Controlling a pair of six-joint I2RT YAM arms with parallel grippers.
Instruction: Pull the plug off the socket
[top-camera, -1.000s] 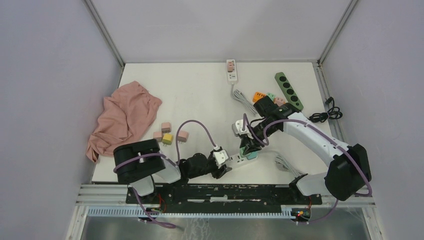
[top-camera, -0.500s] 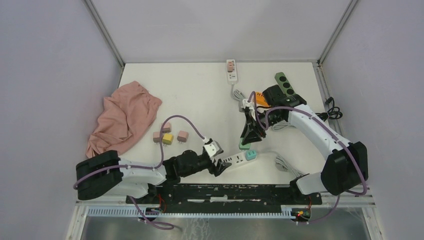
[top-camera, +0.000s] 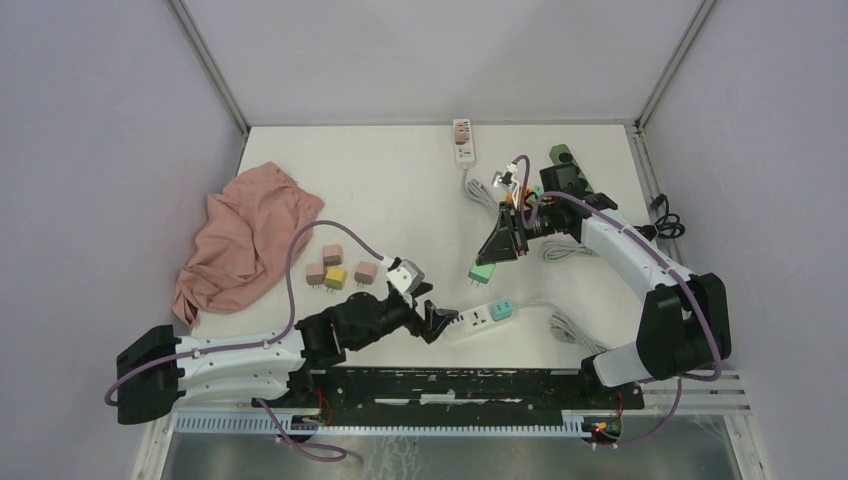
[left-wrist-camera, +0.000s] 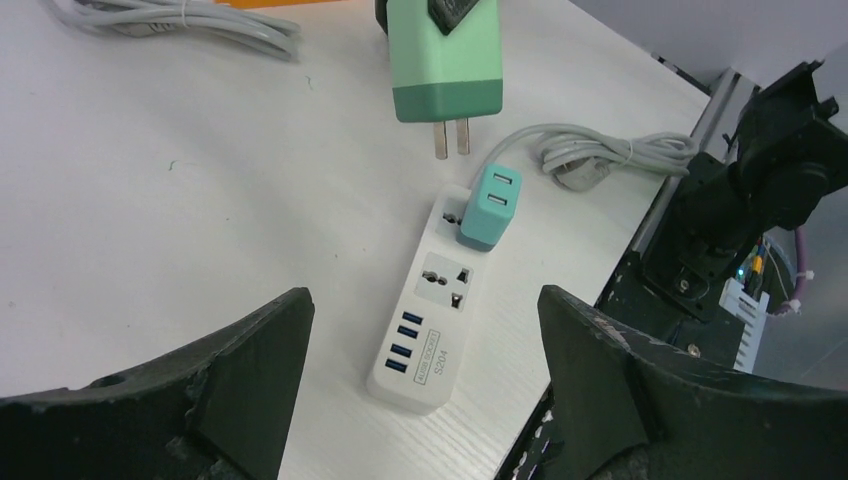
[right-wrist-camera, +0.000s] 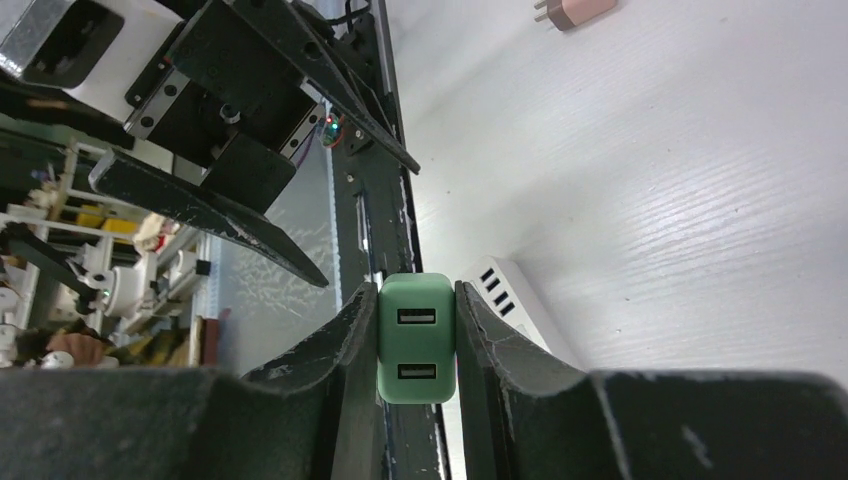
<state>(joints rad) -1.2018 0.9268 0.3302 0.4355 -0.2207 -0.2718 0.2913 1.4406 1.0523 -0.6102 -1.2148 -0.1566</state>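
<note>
A green plug (top-camera: 481, 271) with two prongs hangs above the table, clear of the white socket strip (top-camera: 470, 318). My right gripper (top-camera: 490, 258) is shut on it. The right wrist view shows the green plug (right-wrist-camera: 417, 340) squeezed between both fingers of the right gripper (right-wrist-camera: 417, 300). A teal plug (top-camera: 502, 309) stays seated in the strip's far end. My left gripper (top-camera: 433, 322) stands open at the strip's near-left end. In the left wrist view the socket strip (left-wrist-camera: 435, 320) lies beyond the left gripper (left-wrist-camera: 422, 300), untouched, with the green plug (left-wrist-camera: 446, 60) above it.
A pink cloth (top-camera: 245, 235) lies at the left. Loose pink and yellow plugs (top-camera: 335, 275) sit near the middle. At the back are a white strip (top-camera: 463, 140) and a dark green strip (top-camera: 577, 180). Grey cords (top-camera: 570, 325) and a black cable (top-camera: 655, 228) lie on the right.
The right gripper pulled the green plug off the strip and carried it up and back. The left gripper let go of the strip and opened wide as its arm stretched leftward.
</note>
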